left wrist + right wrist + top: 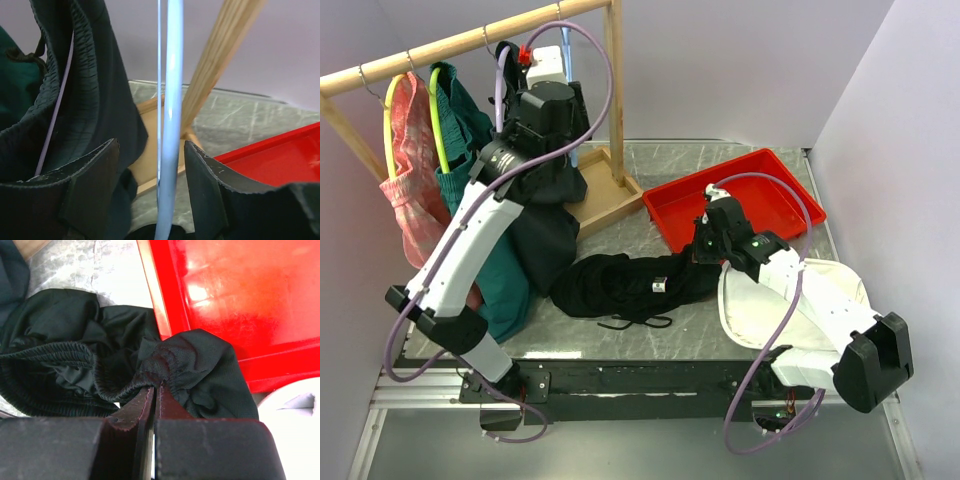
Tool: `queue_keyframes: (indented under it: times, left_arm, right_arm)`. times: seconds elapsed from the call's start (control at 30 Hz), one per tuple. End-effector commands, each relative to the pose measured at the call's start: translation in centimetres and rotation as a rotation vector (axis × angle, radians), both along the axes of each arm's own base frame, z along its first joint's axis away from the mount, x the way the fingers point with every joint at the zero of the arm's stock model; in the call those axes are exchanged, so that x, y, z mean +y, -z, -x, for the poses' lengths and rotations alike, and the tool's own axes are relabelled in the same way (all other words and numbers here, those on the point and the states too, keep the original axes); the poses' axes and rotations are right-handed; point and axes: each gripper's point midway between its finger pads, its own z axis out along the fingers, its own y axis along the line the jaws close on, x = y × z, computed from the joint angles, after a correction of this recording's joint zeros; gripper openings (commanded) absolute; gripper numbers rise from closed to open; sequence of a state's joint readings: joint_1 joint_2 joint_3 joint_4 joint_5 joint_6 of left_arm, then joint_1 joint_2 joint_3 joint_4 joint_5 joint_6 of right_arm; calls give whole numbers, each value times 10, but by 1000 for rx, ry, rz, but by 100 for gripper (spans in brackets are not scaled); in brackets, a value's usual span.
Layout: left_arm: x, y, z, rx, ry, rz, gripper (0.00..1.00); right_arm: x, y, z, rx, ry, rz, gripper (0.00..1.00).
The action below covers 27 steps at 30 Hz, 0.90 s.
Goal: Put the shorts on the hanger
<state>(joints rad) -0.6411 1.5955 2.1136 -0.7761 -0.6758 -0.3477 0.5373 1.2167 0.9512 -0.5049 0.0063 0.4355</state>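
Observation:
The black shorts (625,285) lie bunched on the table in front of the rack, with the drawstring trailing toward the near edge. My right gripper (703,250) is shut on their elastic waistband (156,382) at the shorts' right end, beside the red tray. The light blue hanger (170,115) hangs upright between the open jaws of my left gripper (150,170), with a gap on each side. In the top view the left gripper (548,150) is up at the rack, and only a sliver of the hanger (571,152) shows beside the wooden post.
A wooden rack (470,40) holds pink checked shorts (410,170), dark green shorts (470,150) and a dark garment (85,100) on a purple hanger (57,105). A red tray (750,200) sits back right. A white cloth bag (820,300) lies under the right arm.

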Motion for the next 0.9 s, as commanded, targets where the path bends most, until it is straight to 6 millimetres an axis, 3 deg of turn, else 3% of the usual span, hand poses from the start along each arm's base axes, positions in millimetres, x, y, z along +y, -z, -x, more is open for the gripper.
queue_keyframes:
  times: [0.0,0.17,0.43,0.6,0.67,0.7,0.87]
  left_arm:
    - [7,-20,-1,-73,-7,12,59]
    - [7,-7,-7,-68,-27,-5,55]
    - [8,-14,-21,-119,-52,-8,44]
    - [4,-26,-22,-155,-25,6,24]
    - [3,-32,-22,-166,-24,12,7]
    - [4,-34,-23,-169,-23,8,2]
    - [9,-52,-16,-226,-19,13,1]
  right_arm:
    - [12,-16,-11,-56,-9,-43,0]
    - [18,-12,-8,-48,-29,-57,0]
    - [25,-11,-7,-42,-44,-61,0]
    - [26,-11,-7,-44,-45,-56,0]
    - [28,-11,-7,-44,-46,-55,0]
    - [28,-11,-6,-42,-46,-55,0]
    - [29,-11,-5,-47,-50,-53,0]
